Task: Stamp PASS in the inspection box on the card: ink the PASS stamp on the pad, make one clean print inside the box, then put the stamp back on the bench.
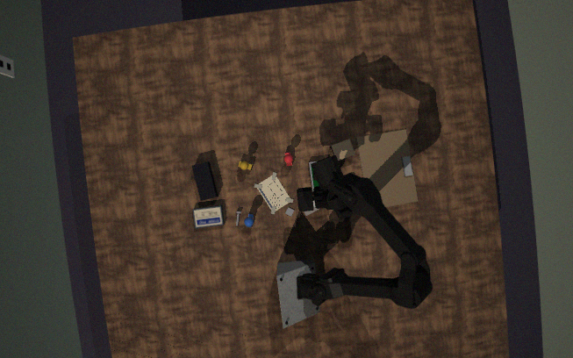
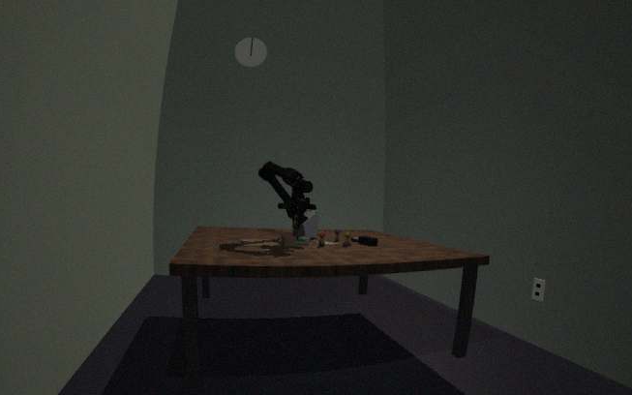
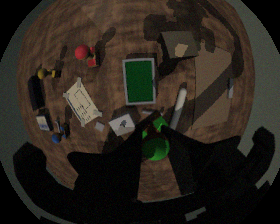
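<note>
My gripper is shut on the green stamp, whose round green knob shows between the fingers in the wrist view. It holds the stamp above the bench, on the near side of the pad. The green ink pad lies open in a pale frame; the arm covers much of it in the top view. The cream card lies left of the pad, with pale pieces at its corners. An outlined box and printed lines show on it; no green print is visible there. The stamp's underside is hidden.
Red, yellow and blue stamps stand around the card. A white sheet with a dark mark and a white stick lie near the gripper. A grey block and tan sheet are right; a black block is left.
</note>
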{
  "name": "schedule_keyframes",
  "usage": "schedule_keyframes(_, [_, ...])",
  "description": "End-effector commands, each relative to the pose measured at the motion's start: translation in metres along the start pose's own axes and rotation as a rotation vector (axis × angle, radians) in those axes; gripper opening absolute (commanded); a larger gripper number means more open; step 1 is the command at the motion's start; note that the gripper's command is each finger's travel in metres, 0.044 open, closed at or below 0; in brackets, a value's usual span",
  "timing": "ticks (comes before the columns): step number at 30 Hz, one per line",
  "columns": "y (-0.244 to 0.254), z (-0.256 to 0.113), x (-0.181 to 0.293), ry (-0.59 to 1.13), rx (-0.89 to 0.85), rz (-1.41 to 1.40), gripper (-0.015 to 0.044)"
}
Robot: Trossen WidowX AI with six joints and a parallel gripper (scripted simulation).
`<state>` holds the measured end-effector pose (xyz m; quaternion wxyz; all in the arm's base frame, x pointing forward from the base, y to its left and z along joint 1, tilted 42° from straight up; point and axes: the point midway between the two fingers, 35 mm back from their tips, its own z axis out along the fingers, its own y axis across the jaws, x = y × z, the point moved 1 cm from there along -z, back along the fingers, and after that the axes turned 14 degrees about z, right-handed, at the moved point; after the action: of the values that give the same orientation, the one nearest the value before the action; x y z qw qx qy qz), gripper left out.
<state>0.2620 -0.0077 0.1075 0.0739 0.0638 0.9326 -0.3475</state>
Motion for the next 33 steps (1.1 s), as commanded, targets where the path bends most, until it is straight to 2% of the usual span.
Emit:
schedule_keyframes(1, [0.008,-0.001,-0.018,-0.003,-0.003,-0.001,0.0])
schedule_keyframes(10, [0.024,0.002,-0.052,-0.005,-0.003,0.0,0.0])
schedule_keyframes(33, [0.025,0.014,-0.054,-0.005,-0.004,0.001,0.0])
